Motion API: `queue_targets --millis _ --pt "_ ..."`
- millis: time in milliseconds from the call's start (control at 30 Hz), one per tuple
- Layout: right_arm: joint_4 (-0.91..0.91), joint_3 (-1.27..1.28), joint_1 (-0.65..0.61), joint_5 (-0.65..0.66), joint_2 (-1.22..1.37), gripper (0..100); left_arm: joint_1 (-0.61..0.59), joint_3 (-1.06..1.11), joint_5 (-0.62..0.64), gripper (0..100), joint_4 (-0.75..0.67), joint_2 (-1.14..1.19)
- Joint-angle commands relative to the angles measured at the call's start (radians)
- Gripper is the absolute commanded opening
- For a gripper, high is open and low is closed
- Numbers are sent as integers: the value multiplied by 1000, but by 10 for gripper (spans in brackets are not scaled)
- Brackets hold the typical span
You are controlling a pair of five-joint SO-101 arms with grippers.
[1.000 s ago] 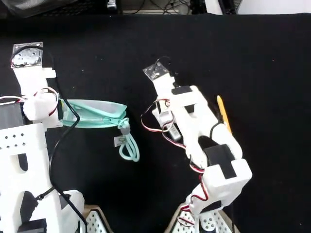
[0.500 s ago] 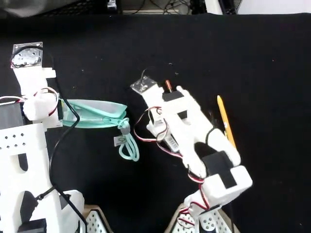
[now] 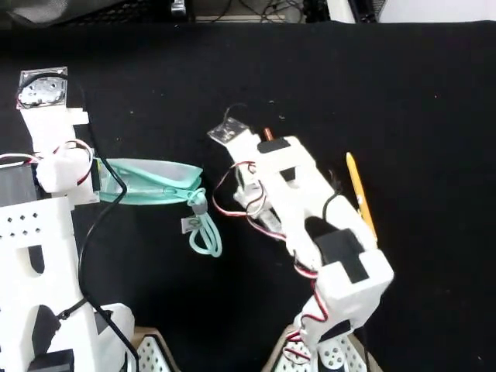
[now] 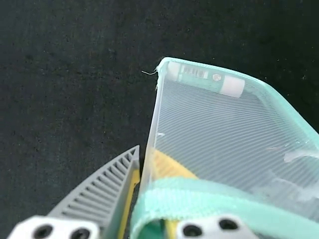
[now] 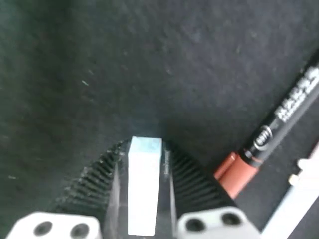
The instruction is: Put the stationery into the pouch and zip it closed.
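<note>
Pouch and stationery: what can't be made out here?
High view: pouch end hidden behind the left arm.
High view: marker mostly under the right arm, which also covers the white eraser.
Left wrist view: yellow shape behind mesh, unidentifiable.
Right wrist view: white item cut by the edge.

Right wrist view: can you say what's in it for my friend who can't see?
The right claw grips a small white block, likely an eraser, above a black table. A black marker with a reddish-brown end lies nearby.
</note>
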Motion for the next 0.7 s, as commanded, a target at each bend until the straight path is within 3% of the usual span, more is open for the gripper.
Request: queue_targets --millis 0,267,400,667 --pt "32 36 -6 3 -232 12 -22 16 2 30 -5 11" --pt "55 194 -8 -78 -892 12 -21 16 2 30 -5 11" --pt "40 239 -104 -169 -1158 12 -21 16 2 30 -5 11" --pt "-292 447 -322 -173 -1442 12 -21 16 3 30 -5 11"
